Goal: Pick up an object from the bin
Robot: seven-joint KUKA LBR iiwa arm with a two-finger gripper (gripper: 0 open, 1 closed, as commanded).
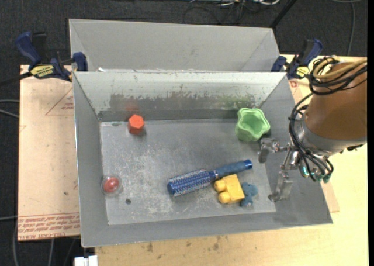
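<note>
Right now your gripper (274,170) hangs low at the right end of the bin (175,92), over bare grey floor close to where the right wall slopes up. Its two fingers (283,187) stand apart, one toward the far side and one toward the near side, and you can see nothing between them but the bin's floor. The arm's orange-brown cover (339,110) sits just right of the bin, with dark cables looped around it.

Nearest to the claw, on its left and toward the near side, you have a small blue piece (249,193) lying on the floor. It touches a yellow blocky toy (228,190) on its left. Against the far side of that yellow toy lies a blue hairbrush (204,179), set slantwise: its bristled head points left and near, its handle runs right and far, ending a little left of the far finger.

Farther back, a green cup with a wavy rim (252,123) stands upright near the far wall, on the far-left side of the gripper and apart from it.

Well away from the claw, at the left end of the bin, you will find two more things. A small orange block (136,124) sits by the far wall. A small red ball (110,185) rests toward the near left corner. Both lie alone, clear of everything else.
</note>
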